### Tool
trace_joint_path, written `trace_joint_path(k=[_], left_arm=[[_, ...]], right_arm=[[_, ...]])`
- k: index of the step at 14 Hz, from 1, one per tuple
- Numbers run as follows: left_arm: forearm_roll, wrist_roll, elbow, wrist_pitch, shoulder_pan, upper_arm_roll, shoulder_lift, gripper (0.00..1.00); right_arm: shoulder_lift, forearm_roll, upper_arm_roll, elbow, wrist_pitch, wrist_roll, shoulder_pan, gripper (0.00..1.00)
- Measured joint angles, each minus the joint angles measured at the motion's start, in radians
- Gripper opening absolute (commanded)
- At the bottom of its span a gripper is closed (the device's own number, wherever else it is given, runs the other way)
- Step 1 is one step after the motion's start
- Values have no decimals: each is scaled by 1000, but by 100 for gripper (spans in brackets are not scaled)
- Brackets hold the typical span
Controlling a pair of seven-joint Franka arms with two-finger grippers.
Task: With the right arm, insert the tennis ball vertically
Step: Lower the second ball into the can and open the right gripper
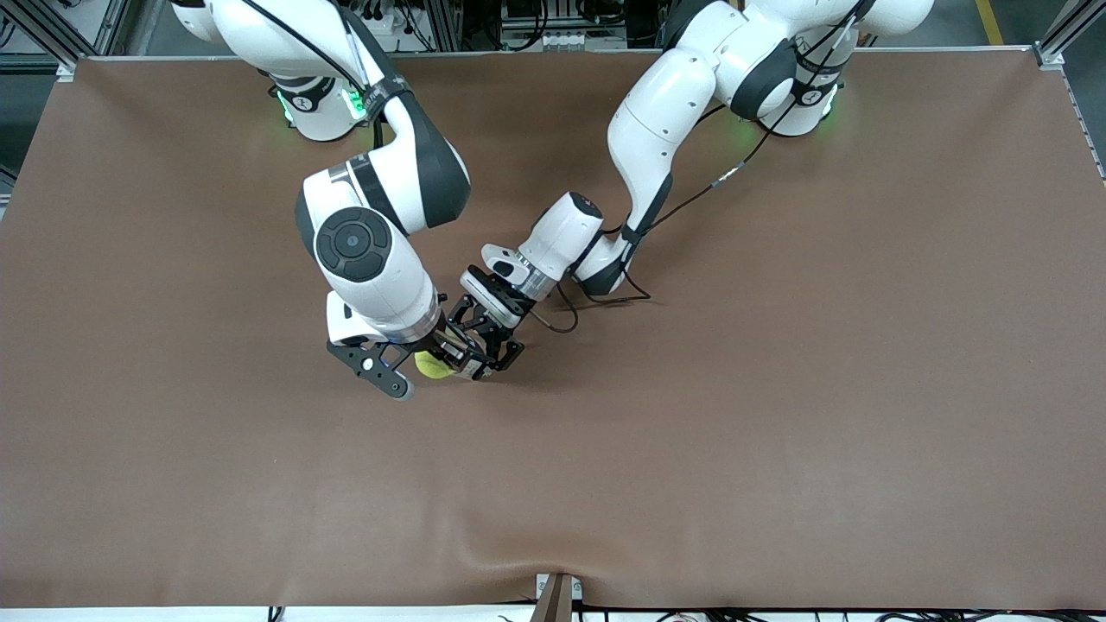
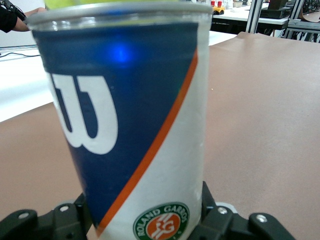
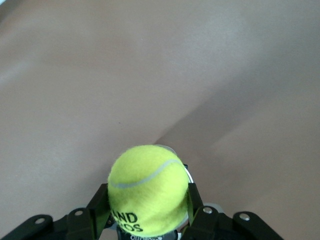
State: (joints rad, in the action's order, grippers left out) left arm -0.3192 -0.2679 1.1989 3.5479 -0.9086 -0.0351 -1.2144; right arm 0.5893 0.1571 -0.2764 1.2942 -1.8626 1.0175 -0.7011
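Note:
My right gripper [image 1: 425, 361] is shut on a yellow-green tennis ball [image 1: 429, 366] and holds it just over the open top of a tennis ball can. In the right wrist view the ball [image 3: 148, 187] fills the space between the fingers [image 3: 100, 207], and a sliver of the can's rim [image 3: 188, 175] shows under it. My left gripper [image 1: 486, 344] is shut on the can low down and holds it upright. In the left wrist view the can [image 2: 135, 125] is blue and white with an orange stripe, and the ball's edge [image 2: 75, 3] shows above its rim.
The brown table mat [image 1: 778, 389] stretches wide around both grippers. The two arms' wrists are close together over the middle of the table. A cable [image 1: 562, 315] hangs from the left wrist to the mat.

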Motion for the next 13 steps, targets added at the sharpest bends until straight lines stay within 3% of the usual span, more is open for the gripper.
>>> trace_joint_path(k=[3,4,5,11,13], left_arm=[[0,0,0,0,0,0,0,81],[0,0,0,0,0,0,0,81],[0,0,0,0,0,0,0,81],[0,0,0,0,0,0,0,81],[0,0,-1,0,0,0,0,92]], right_arm=[[0,0,2,0,29,-6,-1,0],[0,0,6,0,31,-6,-3,34],[0,0,8,0,32,-6,-6,99],[0,0,10,-1,32,-4,-14,100],[-3,0,5,-3,31,-4,-13,100]])
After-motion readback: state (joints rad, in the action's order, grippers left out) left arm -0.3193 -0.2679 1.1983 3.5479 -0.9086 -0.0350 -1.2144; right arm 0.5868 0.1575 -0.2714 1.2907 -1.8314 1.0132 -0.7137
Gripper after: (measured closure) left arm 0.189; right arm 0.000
